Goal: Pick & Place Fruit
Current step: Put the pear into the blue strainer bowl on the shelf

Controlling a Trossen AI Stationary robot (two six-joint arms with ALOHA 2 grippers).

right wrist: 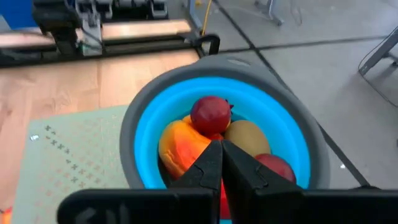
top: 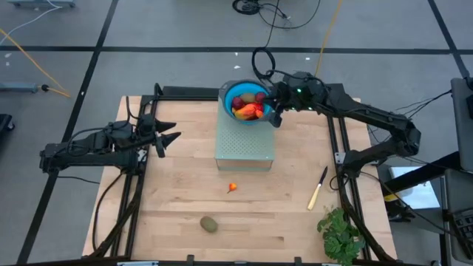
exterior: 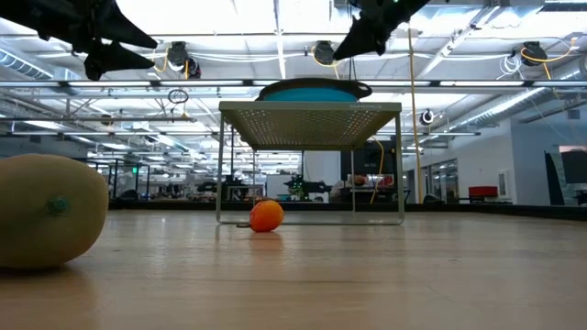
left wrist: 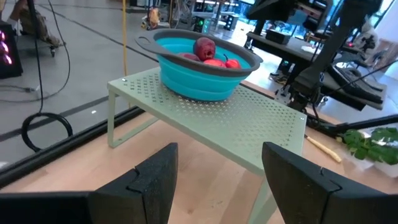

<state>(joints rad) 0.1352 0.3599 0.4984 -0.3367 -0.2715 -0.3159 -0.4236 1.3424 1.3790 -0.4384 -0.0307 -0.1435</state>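
Right gripper [top: 276, 112] hovers upper centre of the high view, fingers clenched empty over the fruit-filled blue collapsible bowl [top: 228, 96] on the pale green perforated metal shelf [top: 244, 144]. On the wooden desk [top: 177, 222], the tiny orange-red fruit [top: 232, 187] and brownish-green oval fruit [top: 209, 224] lie lower centre, nearer the left gripper [top: 168, 140], fingers released.

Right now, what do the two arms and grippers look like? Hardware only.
Both arms are dark, near black, with jointed segments and black cables along them. The left gripper has two flat, tapered black fingers. The right gripper has matching fingers that narrow to points, and a small green light glows on its wrist.
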